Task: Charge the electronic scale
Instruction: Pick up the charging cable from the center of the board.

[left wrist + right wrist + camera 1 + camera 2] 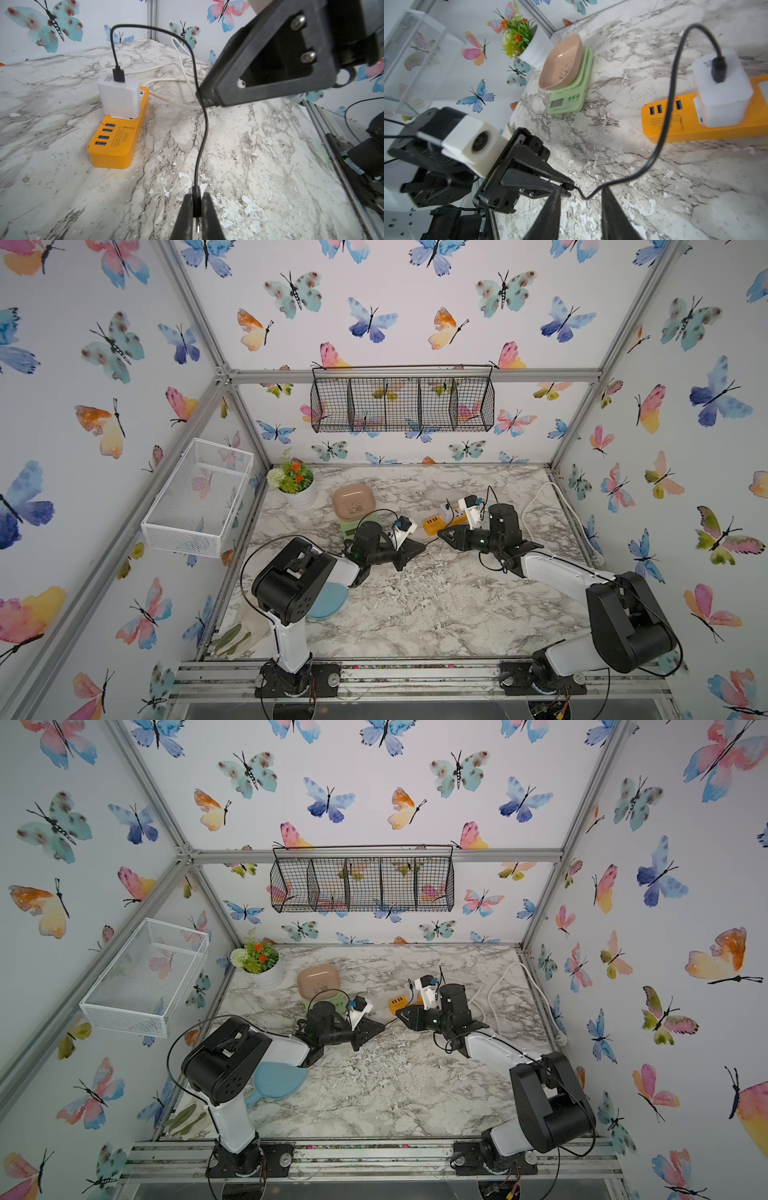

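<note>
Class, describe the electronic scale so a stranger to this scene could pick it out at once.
On the marble tabletop, look to the far corner where the white-potted plant stands. Beside it sits the electronic scale, a pale green square slab. Unlike the orange power strip nearby, it carries a tan-pink bowl and a small grey display.

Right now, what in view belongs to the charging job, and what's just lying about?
Job: light-green square scale with tan-pink bowl; black charging cable, its plug in the shut left claw; white charger cube; orange power strip; open right claw.
Lying about: white pot of artificial flowers; blue round handled board; white mesh basket; black wire basket.
</note>
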`<state>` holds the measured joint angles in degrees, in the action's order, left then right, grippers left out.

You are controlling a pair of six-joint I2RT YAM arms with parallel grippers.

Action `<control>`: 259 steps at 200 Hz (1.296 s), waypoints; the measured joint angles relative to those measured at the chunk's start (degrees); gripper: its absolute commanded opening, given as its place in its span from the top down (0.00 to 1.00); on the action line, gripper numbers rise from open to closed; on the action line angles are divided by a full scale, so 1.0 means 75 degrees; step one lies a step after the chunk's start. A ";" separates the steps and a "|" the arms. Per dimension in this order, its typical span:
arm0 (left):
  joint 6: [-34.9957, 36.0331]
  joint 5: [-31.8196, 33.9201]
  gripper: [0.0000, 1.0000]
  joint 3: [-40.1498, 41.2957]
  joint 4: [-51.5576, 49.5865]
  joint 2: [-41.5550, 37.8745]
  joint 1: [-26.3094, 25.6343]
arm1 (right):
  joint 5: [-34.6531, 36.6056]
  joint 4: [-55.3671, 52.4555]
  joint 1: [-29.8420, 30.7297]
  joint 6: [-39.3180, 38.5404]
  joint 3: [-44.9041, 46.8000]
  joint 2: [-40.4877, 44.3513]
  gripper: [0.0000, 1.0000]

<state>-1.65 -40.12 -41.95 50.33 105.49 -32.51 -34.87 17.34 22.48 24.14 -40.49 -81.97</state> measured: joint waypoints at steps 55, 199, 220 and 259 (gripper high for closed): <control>-0.0364 -0.1174 0.92 -0.0498 -0.0682 -0.0262 0.0323 | -0.0452 0.1233 -0.0431 -0.0938 0.1137 0.0804 0.57; -0.0726 -0.3127 0.94 -0.2369 -0.2337 -0.0236 0.0933 | -0.4092 -0.0842 -0.0586 -0.4132 -0.2687 -0.1323 0.47; -0.0664 -0.3299 0.93 -0.2710 -0.2544 -0.0102 0.0956 | -0.4095 -0.1647 -0.0586 -0.4686 -0.3177 -0.1682 0.47; -0.0405 -0.3494 0.93 -0.3147 -0.3165 0.0119 0.0973 | -0.4001 -0.2378 -0.0586 -0.5295 -0.3590 -0.1874 0.44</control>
<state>-4.69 -66.32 -65.56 26.59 106.39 -25.21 -64.88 -0.49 18.09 -15.57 -67.42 -96.03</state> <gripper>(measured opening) 0.067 0.560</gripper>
